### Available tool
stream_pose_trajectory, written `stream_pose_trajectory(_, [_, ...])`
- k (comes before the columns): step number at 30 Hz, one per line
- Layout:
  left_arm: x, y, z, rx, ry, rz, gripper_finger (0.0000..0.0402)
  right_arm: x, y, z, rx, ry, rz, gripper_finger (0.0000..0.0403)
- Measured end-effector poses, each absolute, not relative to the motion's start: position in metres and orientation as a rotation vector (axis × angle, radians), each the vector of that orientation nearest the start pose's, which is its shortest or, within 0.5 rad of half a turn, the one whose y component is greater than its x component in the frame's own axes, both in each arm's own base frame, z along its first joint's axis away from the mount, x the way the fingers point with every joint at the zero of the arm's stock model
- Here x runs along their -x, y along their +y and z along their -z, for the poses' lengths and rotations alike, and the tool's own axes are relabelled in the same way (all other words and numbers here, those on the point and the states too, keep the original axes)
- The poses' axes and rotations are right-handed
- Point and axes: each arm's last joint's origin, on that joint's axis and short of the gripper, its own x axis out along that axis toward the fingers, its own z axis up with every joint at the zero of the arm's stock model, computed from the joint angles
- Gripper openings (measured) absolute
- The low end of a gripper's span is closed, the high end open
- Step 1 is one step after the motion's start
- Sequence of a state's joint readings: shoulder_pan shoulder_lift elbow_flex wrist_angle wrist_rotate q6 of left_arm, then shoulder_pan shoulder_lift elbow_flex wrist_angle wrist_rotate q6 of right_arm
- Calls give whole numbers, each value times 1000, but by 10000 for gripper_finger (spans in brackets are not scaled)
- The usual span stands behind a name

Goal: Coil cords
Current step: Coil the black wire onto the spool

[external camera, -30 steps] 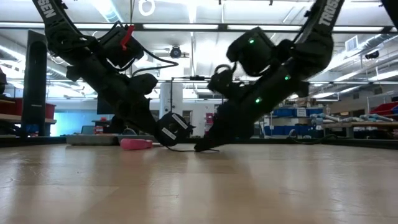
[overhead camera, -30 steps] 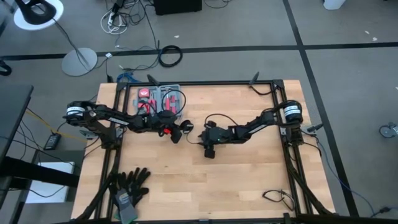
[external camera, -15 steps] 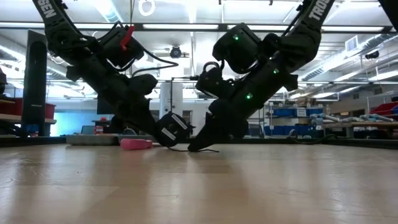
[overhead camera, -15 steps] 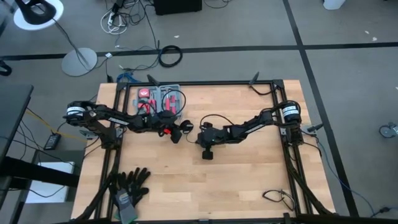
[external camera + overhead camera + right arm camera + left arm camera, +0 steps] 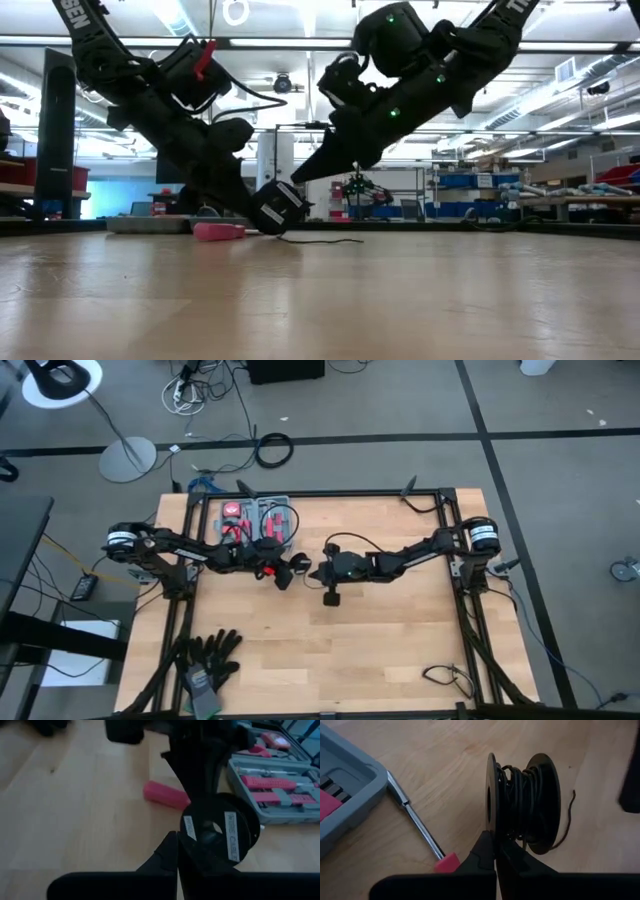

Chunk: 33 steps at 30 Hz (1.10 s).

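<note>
Left claw [image 5: 495, 851] beside red-handled screwdriver [image 5: 422, 831]

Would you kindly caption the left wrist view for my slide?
Shut left gripper holds a black spool wound with cord above the wooden table.

Grey tool case [image 5: 256, 520] lies open at the far left of the wooden tabletop [image 5: 390, 650], red-handled tools inside; a pink-handled screwdriver [image 5: 422, 831] lies on the wood just beside the case; black gloves [image 5: 208, 657] at near left corner; pair of glasses [image 5: 445, 678] near right edge.
</note>
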State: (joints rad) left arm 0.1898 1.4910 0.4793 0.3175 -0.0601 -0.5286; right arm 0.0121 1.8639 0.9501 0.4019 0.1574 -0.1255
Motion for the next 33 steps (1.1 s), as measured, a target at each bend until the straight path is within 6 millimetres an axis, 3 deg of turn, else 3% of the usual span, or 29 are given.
stream_pose_trajectory(8, [-249,50,-129,552,619,-418,1,-376,-8,-158,140,509,126,1])
stream_pose_trajectory(19, [-248,49,-127,550,641,-421,1,-351,5,-134,98,880,90,31])
stream_pose_trajectory(25, [-248,49,-128,551,635,-419,1,-353,7,-133,126,867,76,60])
stream_pose_trajectory(33, [-248,49,-128,551,635,-417,1,-360,3,-109,128,883,91,94])
